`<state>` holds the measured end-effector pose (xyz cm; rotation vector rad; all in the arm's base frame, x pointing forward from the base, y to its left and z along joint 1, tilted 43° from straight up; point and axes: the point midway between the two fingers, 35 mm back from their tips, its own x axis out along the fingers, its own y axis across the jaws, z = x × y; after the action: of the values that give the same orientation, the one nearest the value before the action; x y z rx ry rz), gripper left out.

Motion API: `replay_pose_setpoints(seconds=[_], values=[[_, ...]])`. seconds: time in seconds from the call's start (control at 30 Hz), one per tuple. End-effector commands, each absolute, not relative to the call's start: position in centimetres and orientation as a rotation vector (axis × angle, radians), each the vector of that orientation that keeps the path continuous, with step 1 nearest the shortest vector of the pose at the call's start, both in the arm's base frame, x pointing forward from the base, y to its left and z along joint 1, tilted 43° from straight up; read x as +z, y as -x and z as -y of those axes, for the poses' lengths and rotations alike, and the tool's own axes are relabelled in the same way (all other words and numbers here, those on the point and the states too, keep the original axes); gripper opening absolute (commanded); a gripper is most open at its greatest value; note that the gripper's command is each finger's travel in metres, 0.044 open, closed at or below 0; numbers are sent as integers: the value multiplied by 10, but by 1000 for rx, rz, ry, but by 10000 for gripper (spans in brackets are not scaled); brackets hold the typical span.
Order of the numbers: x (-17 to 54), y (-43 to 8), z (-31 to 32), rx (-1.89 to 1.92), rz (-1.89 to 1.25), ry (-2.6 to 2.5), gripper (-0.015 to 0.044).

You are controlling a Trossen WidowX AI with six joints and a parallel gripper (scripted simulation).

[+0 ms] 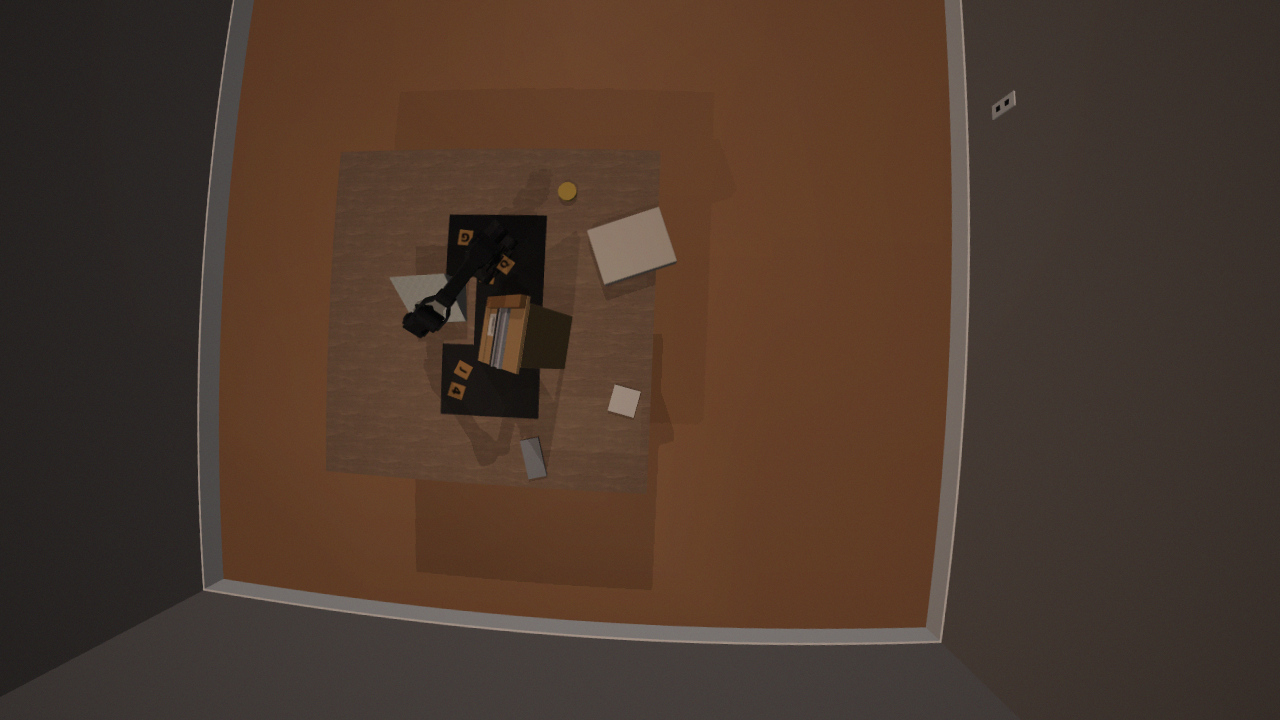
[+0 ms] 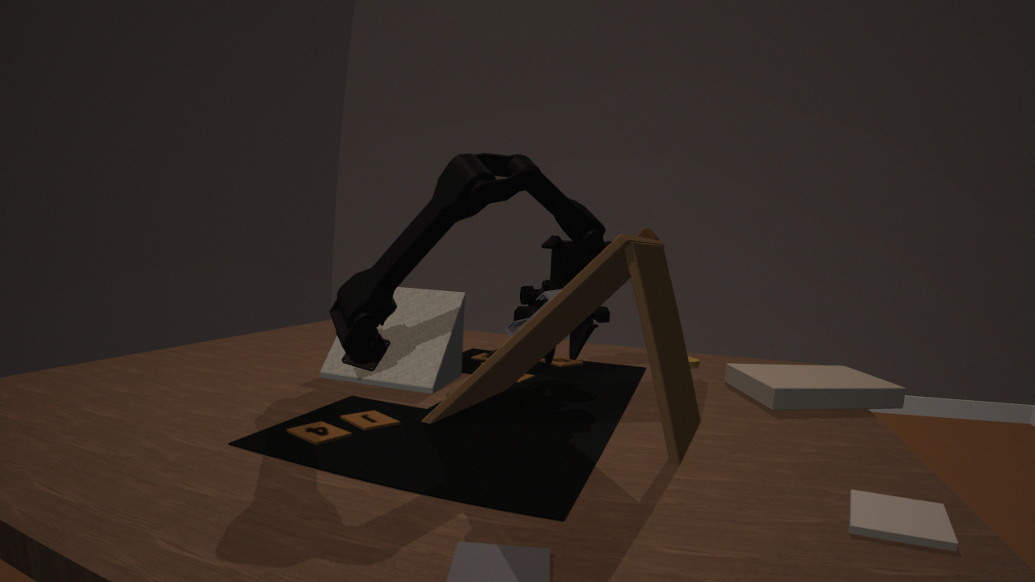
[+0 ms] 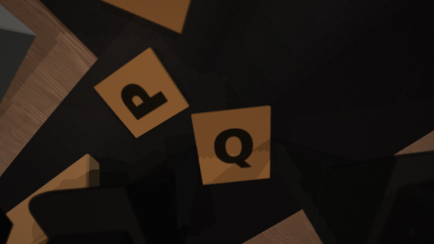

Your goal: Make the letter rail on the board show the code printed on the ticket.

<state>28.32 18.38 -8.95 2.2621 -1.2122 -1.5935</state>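
Note:
My gripper is shut on the Q tile, low over the far part of the black mat; Q is upright in the wrist view. The P tile lies turned beside it on the mat. The G tile lies near the mat's far left corner. A 4 tile and a tile marked J or 1 lie at the near end. The grey rail is on the sloping wooden board. A small white label there is unreadable.
The board's rear leg stands beyond the mat. A pale wedge stands by the arm base. A large white box, yellow disc, white pad and grey block lie around.

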Motion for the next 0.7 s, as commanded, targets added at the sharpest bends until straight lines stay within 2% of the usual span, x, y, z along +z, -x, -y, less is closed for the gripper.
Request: replay_pose_setpoints(seconds=[0.0,0.67], values=[[-81,-287,-189,-1611,1242,-2328,0],[-5,-312,-221,-1741,1432,-2789,0]])
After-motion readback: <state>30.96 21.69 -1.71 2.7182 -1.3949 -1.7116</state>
